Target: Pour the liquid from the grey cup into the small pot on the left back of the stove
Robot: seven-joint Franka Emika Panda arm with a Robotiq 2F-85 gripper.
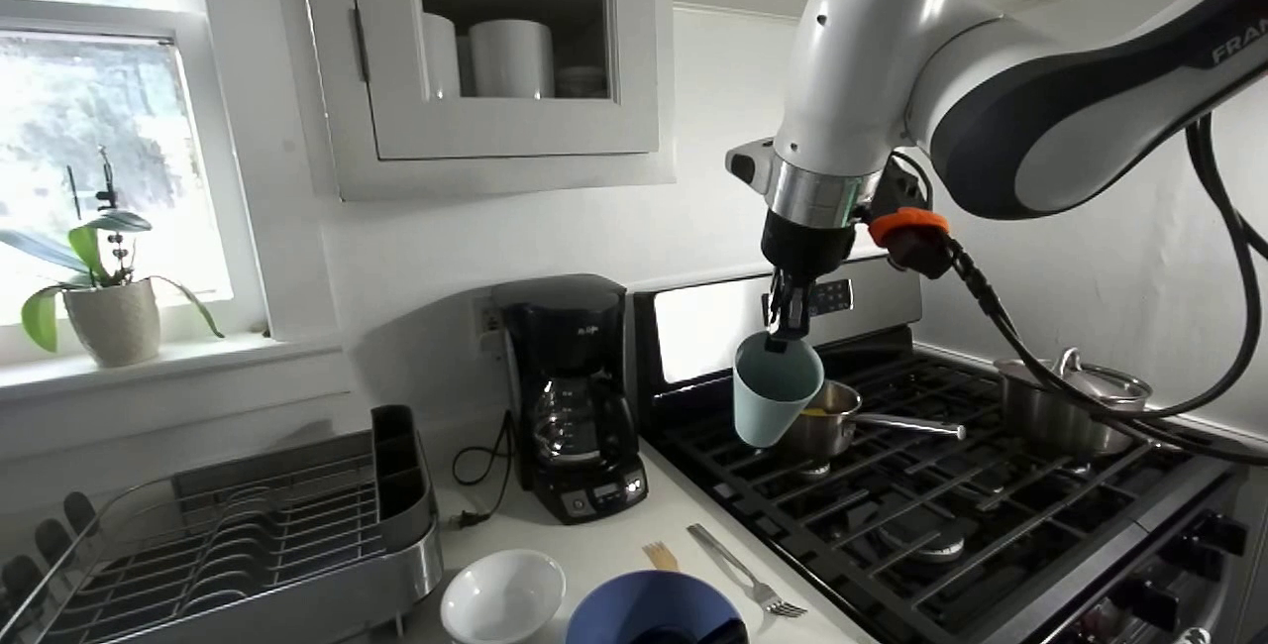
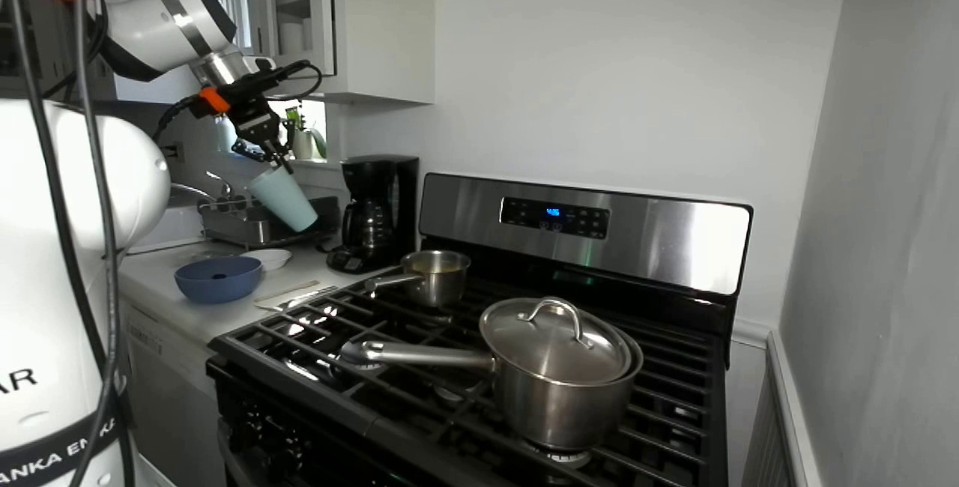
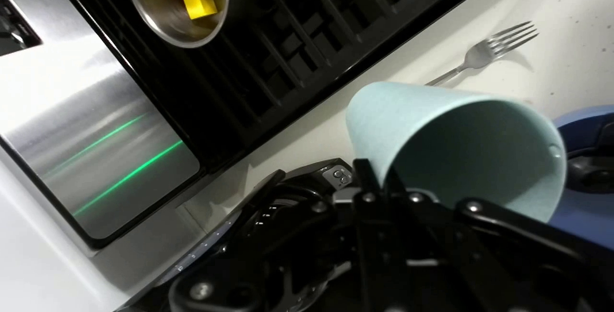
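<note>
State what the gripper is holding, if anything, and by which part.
The cup, pinched at its rim: the gripper has one finger inside the wall and one outside.

Small pot (image 2: 440, 285) on stove (image 2: 652, 236), left of lidded pot (image 2: 558, 382), fork (image 3: 479, 55) on counter (image 3: 571, 62)

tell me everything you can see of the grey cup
The grey cup is plain and pale with a bluish tint; no handle shows. It looks smooth, perhaps plastic or ceramic, and tapers from a round mouth to a narrower base. The gripper pinches its wall at the rim, one finger inside and one outside; nothing else seems to touch it. It hangs tilted in the air, mouth higher than base; the wrist view shows the counter behind it. No liquid can be made out inside.
</note>
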